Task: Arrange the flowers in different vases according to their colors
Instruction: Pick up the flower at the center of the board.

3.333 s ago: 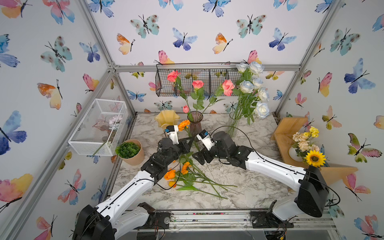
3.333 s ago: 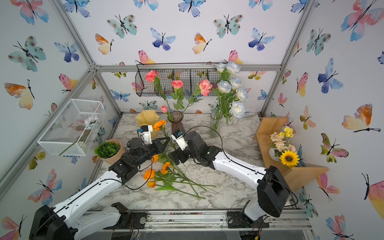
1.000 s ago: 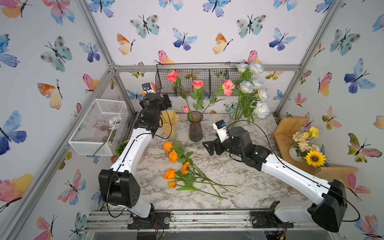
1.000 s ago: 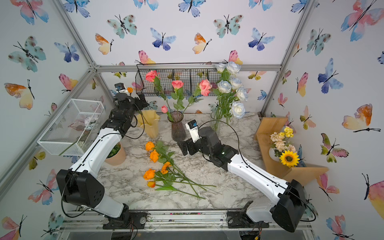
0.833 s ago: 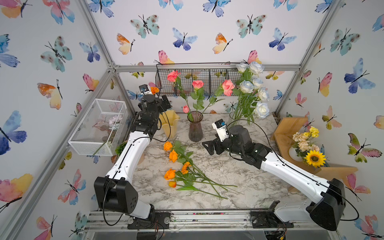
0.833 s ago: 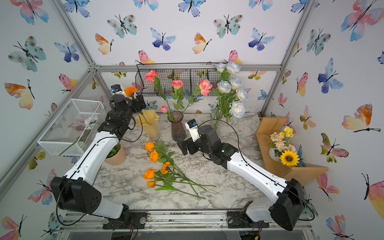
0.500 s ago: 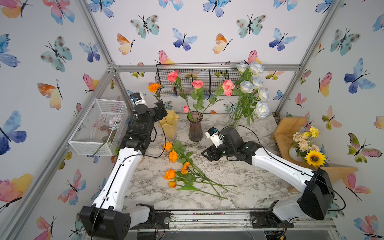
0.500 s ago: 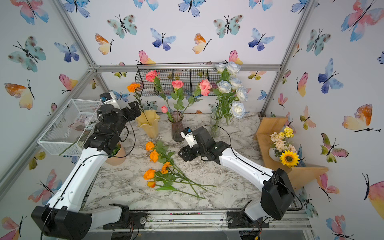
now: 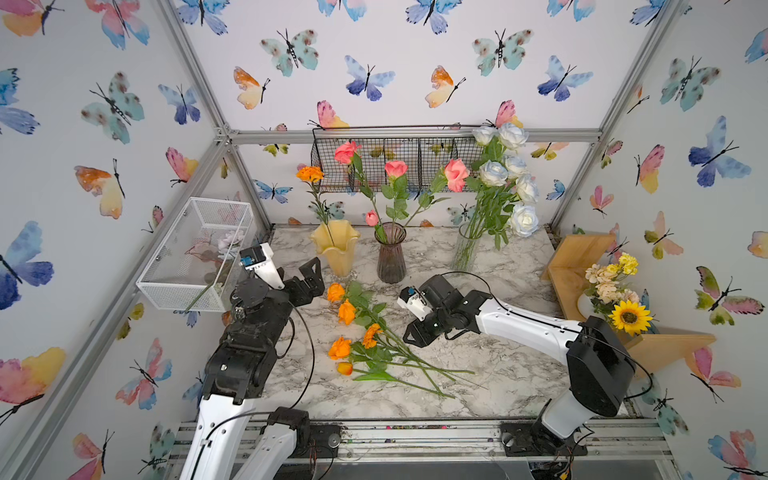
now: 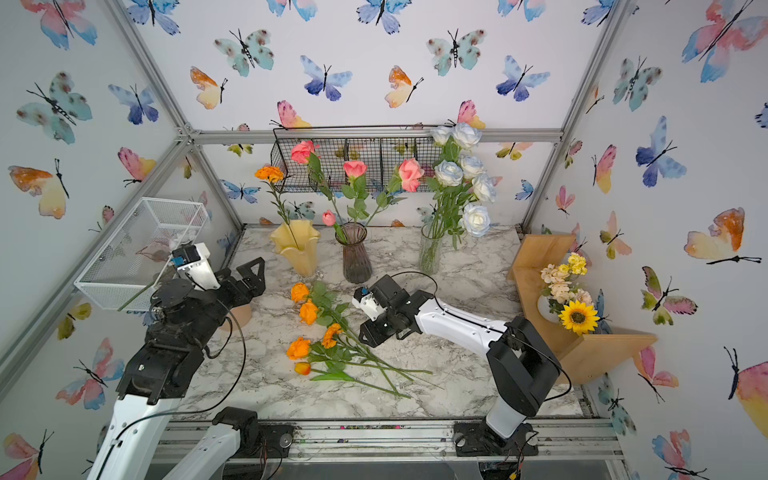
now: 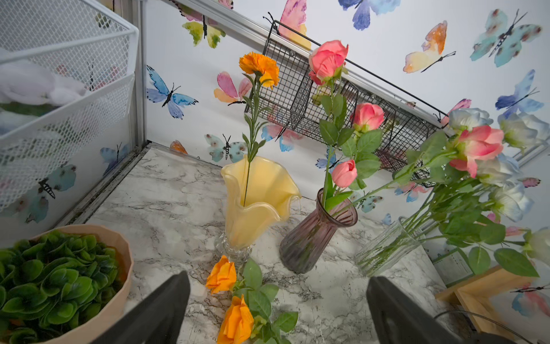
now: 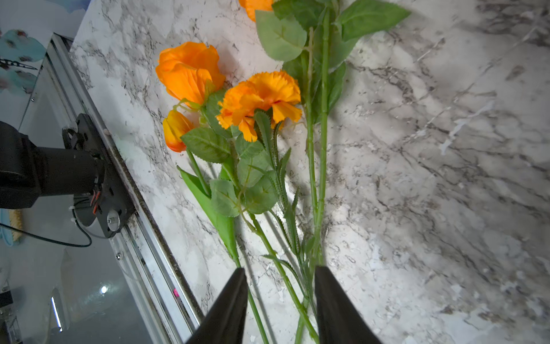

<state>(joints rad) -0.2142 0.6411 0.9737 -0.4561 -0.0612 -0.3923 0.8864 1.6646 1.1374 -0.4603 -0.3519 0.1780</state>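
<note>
Two robot arms worked over a marble worktop (image 9: 505,376) inside a butterfly-papered booth. The left tool (image 9: 314,276) had drawn back from the creamy yellow vase (image 9: 338,254), where it had been a second before. It now hung high with its jaws spread wide and empty. Straight ahead of it stood that vase, now holding one orange marigold (image 9: 309,173) upright on a long stem. Farther off to the tool's right stood the purple vase (image 9: 390,262) of pink flowers (image 9: 456,174), then the clear glass vase (image 9: 465,250) of white-blue roses (image 9: 493,172). The potted succulent (image 11: 53,286) sat beside the tool on its left.

The right tool (image 12: 281,274) had come lower but still hovered over the stems of the loose orange flowers (image 9: 347,311) lying on the worktop. Its jaws had narrowed from wide open and now hung above several green stems. A gap remained between them, and they pinched no stem. The orange blooms lay ahead of its fingertips (image 12: 235,297), toward the left tool.
</note>
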